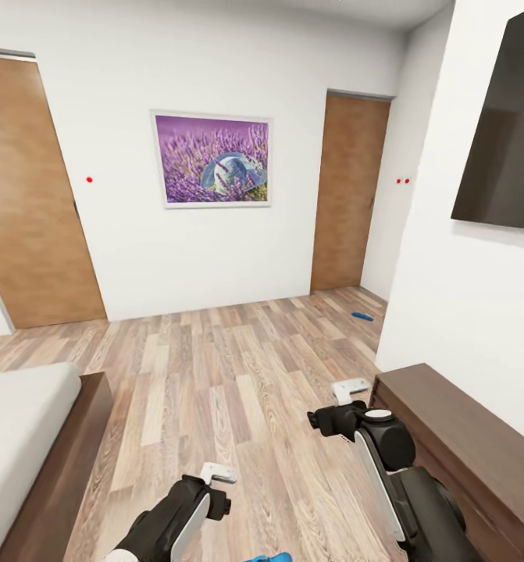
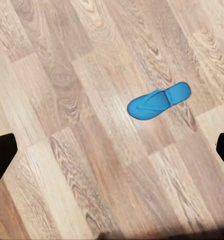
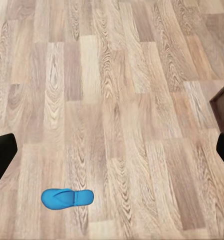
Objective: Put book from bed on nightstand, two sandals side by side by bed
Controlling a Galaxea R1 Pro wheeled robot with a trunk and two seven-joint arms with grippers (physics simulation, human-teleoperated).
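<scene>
Head View: Two Blue Sandals Wait on the Floor

Head view shows a room with white walls and a wood floor (image 1: 238, 375). The bed (image 1: 27, 437) sits low on the left, with a grey mattress and a dark brown frame. A long dark cabinet (image 1: 457, 421) stands along the right wall. No book can be seen on the part of the bed that shows.

One sandal (image 1: 362, 316) lies far off, near the right-hand door (image 1: 349, 195). A small bit of blue also peeks in at the very bottom edge, between the two arms. That is likely the other sandal (image 2: 158, 100), which lies flat on the planks in the left wrist view. The right wrist view shows it too.

The left gripper (image 1: 219, 473) hangs above the floor with its fingers spread apart and holding nothing. The right gripper (image 1: 351, 389) is also up in the air, fingers apart and empty.

The sandal looks thin, flat and light. It is probably a bit bendy, like foam or rubber, and will not break. Because it lies so flat, it may be hard to get under. A good place to pinch is across the narrow middle or the raised strap. It could slide on the smooth floor if pushed.
</scene>
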